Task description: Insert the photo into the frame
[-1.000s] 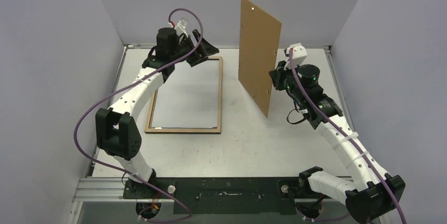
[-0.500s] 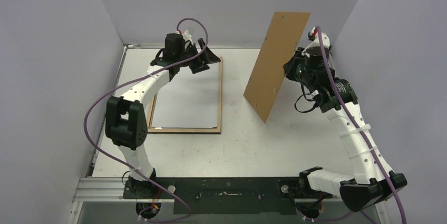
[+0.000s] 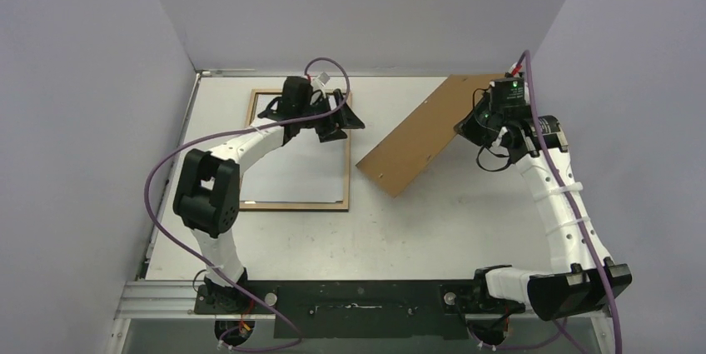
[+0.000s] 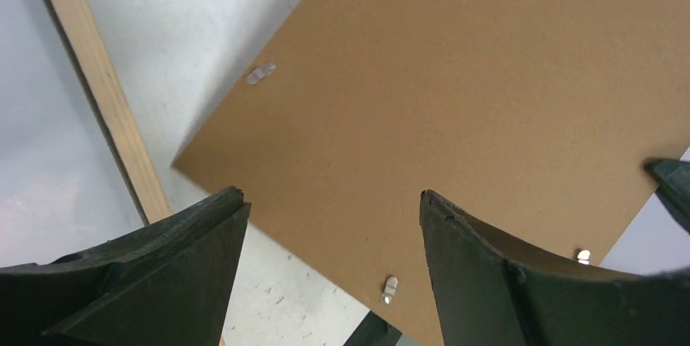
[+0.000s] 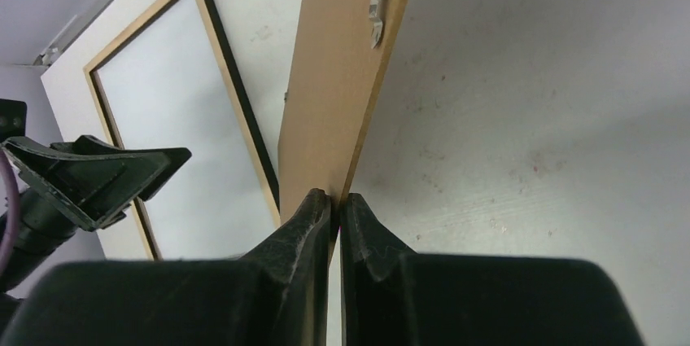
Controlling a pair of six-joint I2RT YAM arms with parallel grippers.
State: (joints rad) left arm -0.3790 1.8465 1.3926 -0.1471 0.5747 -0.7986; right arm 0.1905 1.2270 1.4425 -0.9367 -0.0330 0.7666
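1 frame point(image 3: 291, 205) lies flat on worktop point(image 3: 416, 229), left of centre, wood back up. 1 brown backing board point(image 3: 416, 142) is tilted, low end just beside frame's rt rim. 3 metal tabs point(image 4: 260, 74) show on it in left wrist view. 2 hands: R hand point(image 5: 337, 199) pinched tight on board's edge. L hand point(image 4: 332, 203) spread wide, empty, above frame's far rt rim.

frame point(image 3: 291, 205): light wood rim | backing board point(image 3: 419, 131): matt brown fibreboard | clips point(image 4: 260, 74): metal
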